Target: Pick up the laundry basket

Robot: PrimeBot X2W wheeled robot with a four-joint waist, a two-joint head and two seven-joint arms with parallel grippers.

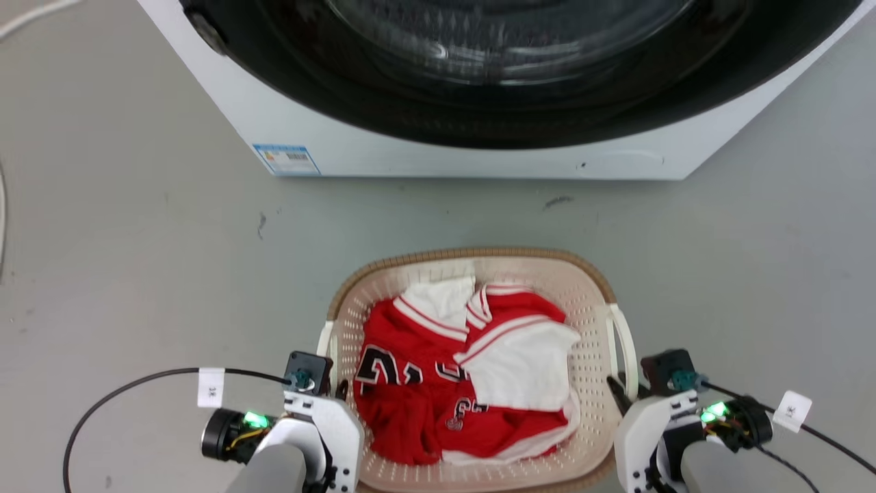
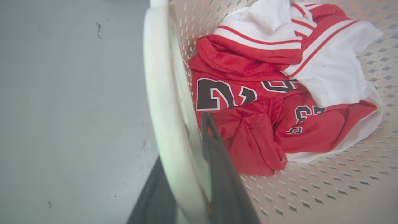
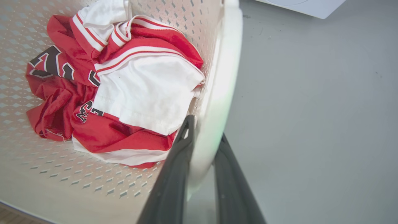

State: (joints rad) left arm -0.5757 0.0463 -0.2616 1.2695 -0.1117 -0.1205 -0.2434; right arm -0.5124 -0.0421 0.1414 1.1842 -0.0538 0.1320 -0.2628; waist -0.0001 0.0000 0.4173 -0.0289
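Laundry basket (image 1: 592, 329), cream perforated plastic with a brown rim, sits on the grey floor (image 1: 137, 239) near the robot, with one white washing machine (image 1: 410, 154) beyond it, and holds a heap of red and white jerseys (image 1: 438, 390) too tangled to count. It has two white loop handles: the left gripper (image 2: 183, 140) pinches the left handle (image 1: 325, 342) and the right gripper (image 3: 205, 129) pinches the right handle (image 1: 626, 342). Each has one finger inside and one outside, seemingly to lift the basket level.

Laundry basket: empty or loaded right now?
Loaded. The laundry basket holds crumpled red-and-white jerseys bunched on its floor, below the rim. How many garments there are, cannot tell.
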